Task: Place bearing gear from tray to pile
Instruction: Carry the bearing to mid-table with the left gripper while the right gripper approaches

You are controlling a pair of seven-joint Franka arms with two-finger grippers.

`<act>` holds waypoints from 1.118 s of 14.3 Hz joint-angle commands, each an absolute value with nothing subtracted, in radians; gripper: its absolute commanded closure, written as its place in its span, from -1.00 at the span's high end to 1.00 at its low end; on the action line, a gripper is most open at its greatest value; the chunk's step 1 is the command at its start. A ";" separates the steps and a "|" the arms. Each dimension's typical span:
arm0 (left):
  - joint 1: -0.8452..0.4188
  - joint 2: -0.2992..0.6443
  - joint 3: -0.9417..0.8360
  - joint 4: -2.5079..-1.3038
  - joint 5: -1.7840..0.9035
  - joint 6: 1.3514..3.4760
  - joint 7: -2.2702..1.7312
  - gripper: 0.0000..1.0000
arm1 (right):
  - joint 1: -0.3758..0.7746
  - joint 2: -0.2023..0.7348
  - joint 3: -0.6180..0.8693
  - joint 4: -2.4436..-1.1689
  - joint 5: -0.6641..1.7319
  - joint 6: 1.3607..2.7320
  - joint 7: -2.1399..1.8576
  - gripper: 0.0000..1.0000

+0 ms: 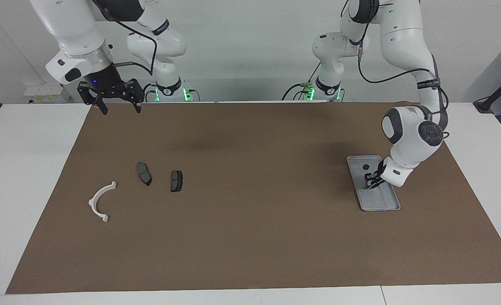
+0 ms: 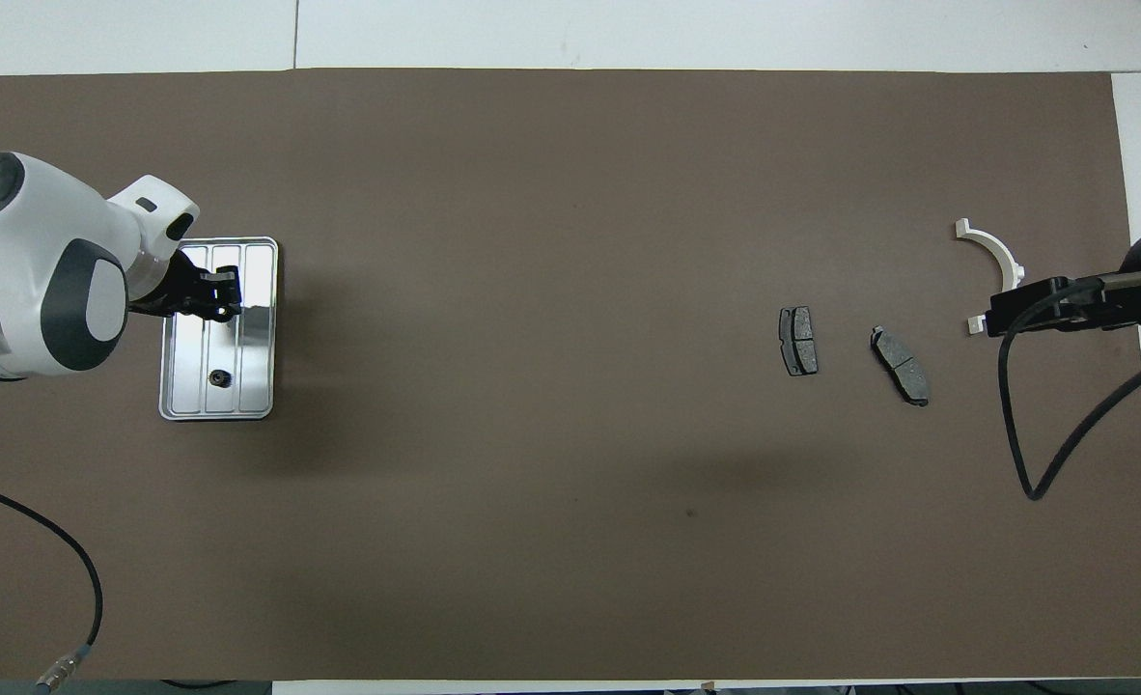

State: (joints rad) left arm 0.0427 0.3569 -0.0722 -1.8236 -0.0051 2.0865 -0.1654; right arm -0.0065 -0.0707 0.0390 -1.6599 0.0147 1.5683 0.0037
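Observation:
The silver ribbed tray (image 1: 382, 201) lies on the brown mat at the left arm's end; it also shows in the overhead view (image 2: 245, 391). A small dark gear (image 1: 365, 166) (image 2: 215, 377) lies in the tray's part nearer to the robots. My left gripper (image 1: 371, 181) (image 2: 226, 294) hangs just above the tray's middle; I cannot tell whether it holds anything. The pile lies at the right arm's end: a white semicircular bracket (image 1: 92, 202) (image 2: 993, 243) and two dark brake pads (image 1: 144, 173) (image 1: 176, 181). My right gripper (image 1: 119, 109) is open and empty, high over the mat's end.
The brown mat (image 1: 250, 237) covers most of the white table. A black cable (image 2: 1019, 425) hangs from the right arm above the mat beside the pile. Another cable (image 2: 78, 569) lies at the left arm's end.

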 commanded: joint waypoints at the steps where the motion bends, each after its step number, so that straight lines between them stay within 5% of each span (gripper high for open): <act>1: -0.058 0.370 -0.064 -1.672 -0.002 1.929 -0.358 -1.00 | -0.005 -0.104 0.049 -1.784 0.040 1.698 0.026 1.00; 9: -0.422 0.391 -0.064 -1.626 -0.015 2.011 -0.952 -1.00 | 0.107 0.004 0.049 -1.922 0.040 1.966 0.179 1.00; 16: -0.492 0.419 -0.063 -1.831 -0.008 2.270 -1.015 -1.00 | 0.118 0.054 0.049 -1.931 0.040 2.031 0.189 1.00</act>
State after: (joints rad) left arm -0.4918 0.4426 -0.0757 -1.7720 -0.0110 2.2142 -1.0060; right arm 0.1183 0.0626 0.0482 -1.9162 0.0184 2.0131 0.1753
